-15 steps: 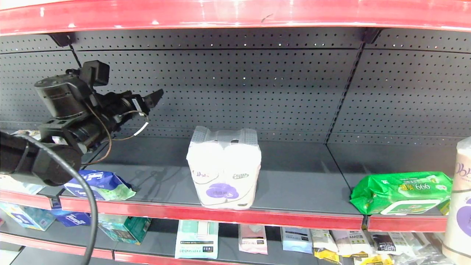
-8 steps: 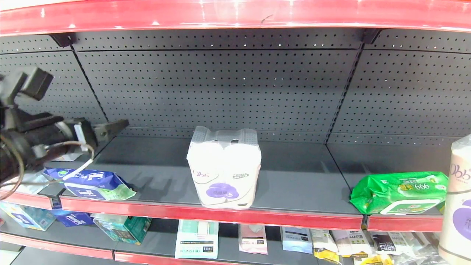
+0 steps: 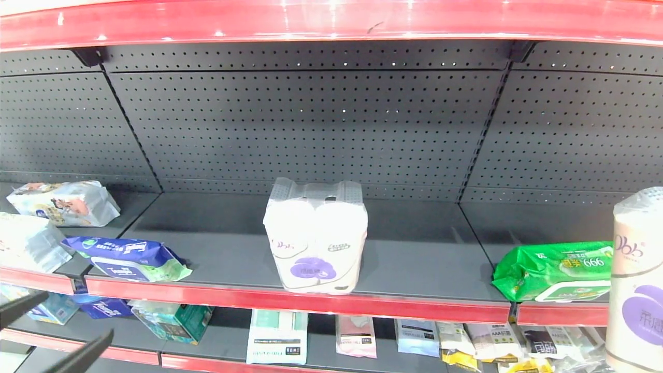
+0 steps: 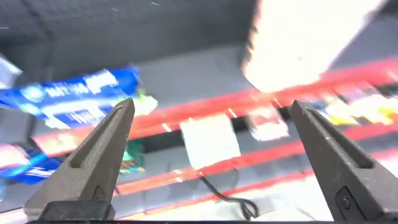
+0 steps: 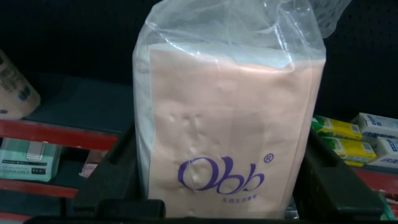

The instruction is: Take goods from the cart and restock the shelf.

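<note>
Left of and below the standing roll pack (image 3: 315,238), the left gripper (image 3: 54,331) hangs empty, jaws apart. Far right of it, the right gripper (image 5: 224,193) clamps a tall paper pack (image 3: 638,280). Swinging inward, it may shove the green wipes (image 3: 554,269) off the shelf (image 3: 414,305).

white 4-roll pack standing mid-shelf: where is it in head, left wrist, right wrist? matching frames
Head view: roll pack stands midway along the shelf, near its front edge.
Left wrist view: roll pack is the blurred white block on the shelf.
Right wrist view: roll pack is the pale shape cut by the frame edge, beyond the held pack.
Shared landmark: white-and-teal pack one level below it.
</note>
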Robot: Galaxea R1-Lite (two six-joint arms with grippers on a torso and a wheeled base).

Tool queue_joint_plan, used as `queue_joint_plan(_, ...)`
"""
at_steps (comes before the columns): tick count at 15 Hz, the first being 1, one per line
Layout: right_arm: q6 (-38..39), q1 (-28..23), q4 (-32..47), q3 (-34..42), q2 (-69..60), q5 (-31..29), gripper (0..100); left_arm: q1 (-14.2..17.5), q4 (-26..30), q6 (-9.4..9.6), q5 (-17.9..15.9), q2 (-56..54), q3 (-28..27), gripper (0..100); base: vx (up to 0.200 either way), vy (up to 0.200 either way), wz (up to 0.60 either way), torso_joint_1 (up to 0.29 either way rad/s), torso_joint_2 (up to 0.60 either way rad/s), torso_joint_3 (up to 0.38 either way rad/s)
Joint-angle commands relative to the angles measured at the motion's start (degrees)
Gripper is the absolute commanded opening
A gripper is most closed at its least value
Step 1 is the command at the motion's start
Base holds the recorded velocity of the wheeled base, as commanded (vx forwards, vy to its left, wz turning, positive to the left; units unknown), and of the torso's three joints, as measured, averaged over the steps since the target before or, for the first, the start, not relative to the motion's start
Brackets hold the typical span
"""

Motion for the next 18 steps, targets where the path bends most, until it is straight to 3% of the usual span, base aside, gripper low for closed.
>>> queue_joint_plan(1,-0.12,0.12,0.00,0.11,0.27,0.07,0,-0.30,13.23,0.83,-5.07,-20.01,-0.21,100,0.000,0.000,0.00,0.000,0.00,0.000)
queue_joint_plan(2,-0.29,0.12,0.09,0.02,0.45,0.43,0,-0.21,23.96,1.97,-5.07,-29.41,-1.61,100,0.000,0.000,0.00,0.000,0.00,0.000)
queue_joint_plan(3,-0.73,0.47,0.00,0.11,0.45,0.51,0,-0.03,27.91,4.52,-4.10,-30.99,-2.32,100,0.000,0.000,0.00,0.000,0.00,0.000)
queue_joint_plan(6,-1.79,0.56,0.00,0.73,-0.17,2.27,0,-0.03,28.26,5.31,-0.24,-30.73,-2.23,100,0.000,0.000,0.00,0.000,0.00,0.000)
queue_joint_plan(7,-1.70,0.47,0.00,0.73,-0.43,3.33,0,0.05,27.38,3.99,3.81,-30.73,-1.26,100,0.000,0.000,0.00,0.000,0.00,0.000)
queue_joint_plan(8,-1.61,0.47,0.00,0.73,-0.43,4.03,0,0.14,24.57,1.35,10.93,-30.73,0.15,100,0.000,0.000,0.00,0.000,0.00,0.000)
queue_joint_plan(10,-1.44,0.47,0.00,0.73,-0.34,4.21,0,0.23,18.95,-0.67,16.46,-30.55,2.61,100,0.000,0.000,0.00,0.000,0.00,0.000)
queue_joint_plan(12,-0.47,0.47,0.00,0.73,-0.34,4.29,0,4.89,16.75,-0.76,16.55,-27.48,0.85,100,0.000,0.000,0.00,0.000,0.00,0.000)
queue_joint_plan(14,-0.29,0.47,0.00,0.73,-0.25,4.29,0,6.12,16.75,-0.49,16.02,-28.18,2.17,100,0.000,0.000,0.00,0.000,0.00,0.000)
queue_joint_plan(15,-0.21,0.47,0.00,0.73,0.01,4.91,0,6.21,16.31,0.47,16.82,-33.10,7.44,100,0.000,0.000,0.00,0.000,0.00,0.000)
queue_joint_plan(16,-0.29,0.47,0.00,0.73,0.01,5.26,0,6.21,15.26,0.12,16.90,-36.27,11.83,100,0.000,0.000,0.00,0.000,0.00,0.000)
queue_joint_plan(18,-0.21,0.29,0.00,0.73,-0.34,5.26,0,6.21,4.53,-1.11,15.67,-36.27,16.23,100,0.000,0.000,0.00,0.000,0.00,0.000)
